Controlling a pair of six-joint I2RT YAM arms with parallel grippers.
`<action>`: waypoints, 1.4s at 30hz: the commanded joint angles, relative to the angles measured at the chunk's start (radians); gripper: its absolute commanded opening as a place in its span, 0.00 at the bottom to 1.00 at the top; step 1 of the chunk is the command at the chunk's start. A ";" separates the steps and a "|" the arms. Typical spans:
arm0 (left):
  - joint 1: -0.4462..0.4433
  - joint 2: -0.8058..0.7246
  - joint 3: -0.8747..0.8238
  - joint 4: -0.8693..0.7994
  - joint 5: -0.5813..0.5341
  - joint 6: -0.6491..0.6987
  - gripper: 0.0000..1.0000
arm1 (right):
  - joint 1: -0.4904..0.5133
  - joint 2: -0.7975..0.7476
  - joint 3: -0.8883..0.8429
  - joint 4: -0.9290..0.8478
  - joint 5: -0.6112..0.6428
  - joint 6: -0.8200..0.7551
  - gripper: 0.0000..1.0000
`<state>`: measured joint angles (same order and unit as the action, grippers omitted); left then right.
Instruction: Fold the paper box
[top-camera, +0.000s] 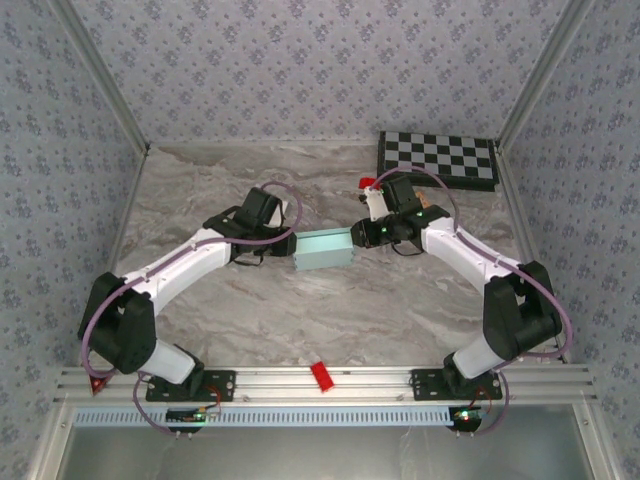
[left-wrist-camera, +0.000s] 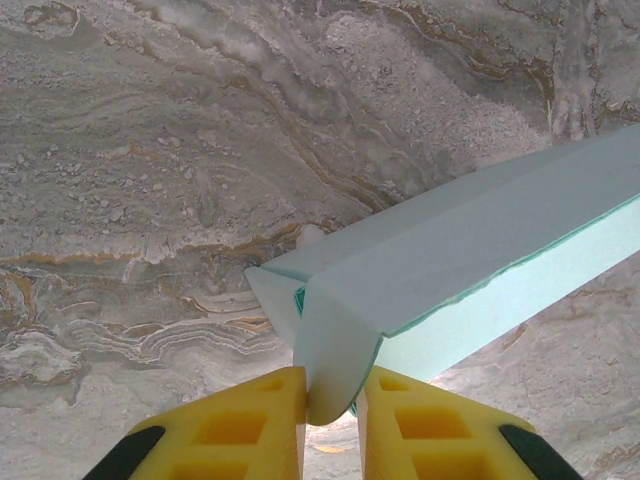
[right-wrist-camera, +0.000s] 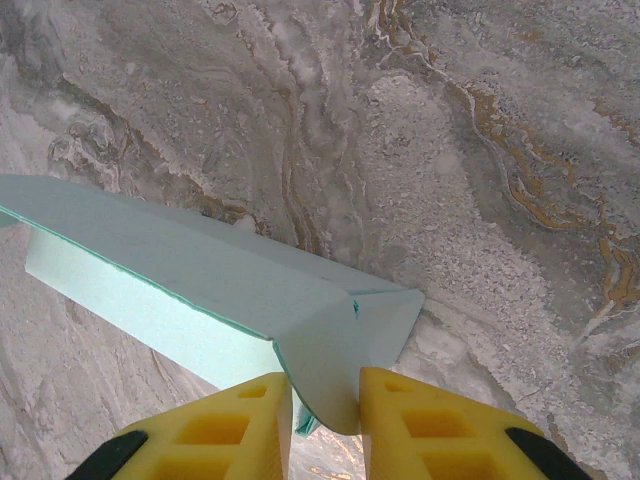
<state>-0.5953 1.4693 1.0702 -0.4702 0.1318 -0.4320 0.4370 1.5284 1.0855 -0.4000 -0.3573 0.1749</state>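
Observation:
The paper box (top-camera: 322, 248) is a pale light-blue, partly folded long box, held between the two arms over the middle of the marble table. My left gripper (top-camera: 285, 243) is at its left end and my right gripper (top-camera: 358, 235) at its right end. In the left wrist view the box (left-wrist-camera: 450, 260) runs off to the upper right. Its rounded end flap sits pinched between the yellow fingers of the left gripper (left-wrist-camera: 335, 405). In the right wrist view the box (right-wrist-camera: 200, 270) runs to the left. Its end flap is caught between the fingers of the right gripper (right-wrist-camera: 325, 405).
A black-and-white checkerboard (top-camera: 438, 158) lies at the back right of the table. A small red piece (top-camera: 322, 376) rests on the aluminium rail at the near edge. Patterned walls close the table on three sides.

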 joint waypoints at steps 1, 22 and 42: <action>0.006 -0.006 0.024 0.008 0.019 -0.008 0.19 | 0.009 0.013 0.040 -0.001 -0.020 -0.003 0.25; 0.005 0.001 0.020 0.037 0.043 -0.030 0.19 | 0.019 0.033 0.068 -0.020 -0.042 0.012 0.24; 0.006 0.026 0.032 0.028 0.050 -0.030 0.15 | 0.026 0.053 0.096 -0.042 -0.065 0.018 0.22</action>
<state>-0.5945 1.4822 1.0702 -0.4484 0.1547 -0.4572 0.4526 1.5715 1.1481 -0.4286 -0.3832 0.1864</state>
